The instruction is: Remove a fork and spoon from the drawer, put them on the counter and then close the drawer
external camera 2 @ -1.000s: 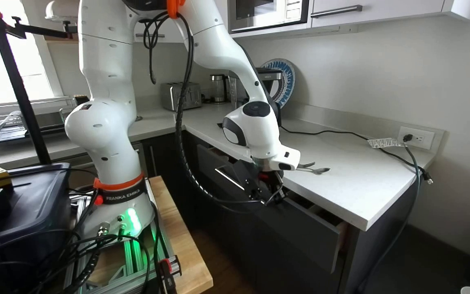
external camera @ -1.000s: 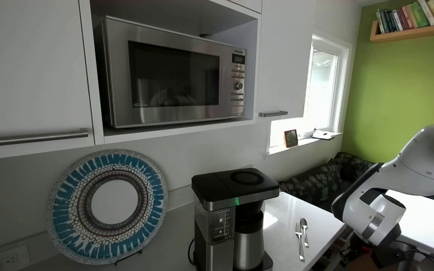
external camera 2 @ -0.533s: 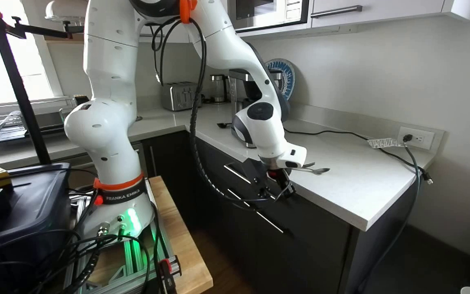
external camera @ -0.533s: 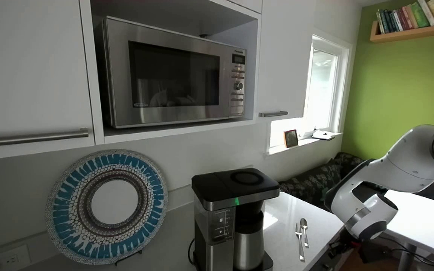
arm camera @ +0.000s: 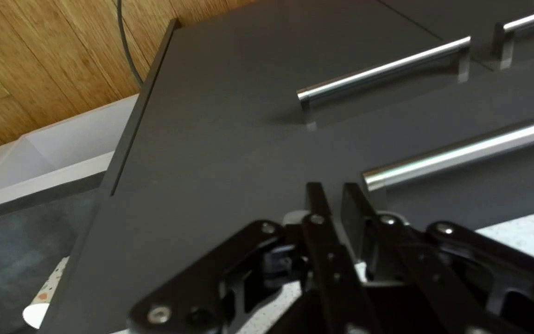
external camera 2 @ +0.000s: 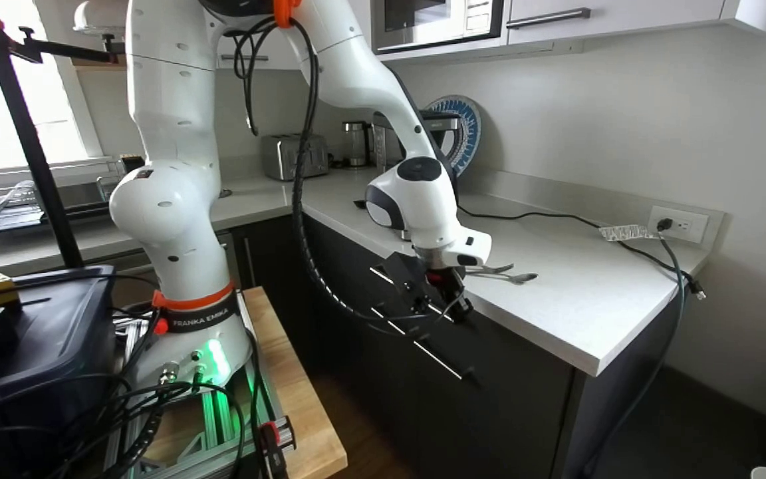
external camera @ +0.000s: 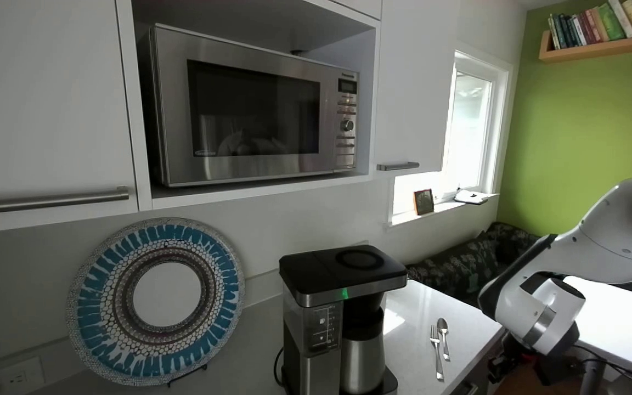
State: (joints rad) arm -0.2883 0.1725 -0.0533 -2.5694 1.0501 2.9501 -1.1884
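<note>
Fork (external camera: 437,351) and spoon (external camera: 444,340) lie flat, side by side, on top of the bench (external camera 2: 576,306), near its front edge; visible in both exterior views, can't tell if they touch. Spot probably chosen as a short lift from the drawer (arm camera: 248,195), far enough onto the bench not to tip off. Drawer, taken to be the top one under the bench, looks fully in, no gap seen, so closing seems done. Hand (arm camera: 334,199) hangs just out from the bench's front edge, angled down at the drawer front. Jaws parted by only a narrow slit, nothing in between, so it carries nothing; narrow pose likely suits pushing, a blunt tip instead of a grip. End of the drawer's handle (arm camera: 464,153), under the bench, appears just beside it; contact can't be told. Judgement: all steps look done; left over is maybe a last nudge to check, then backing off without hooking the handle.
</note>
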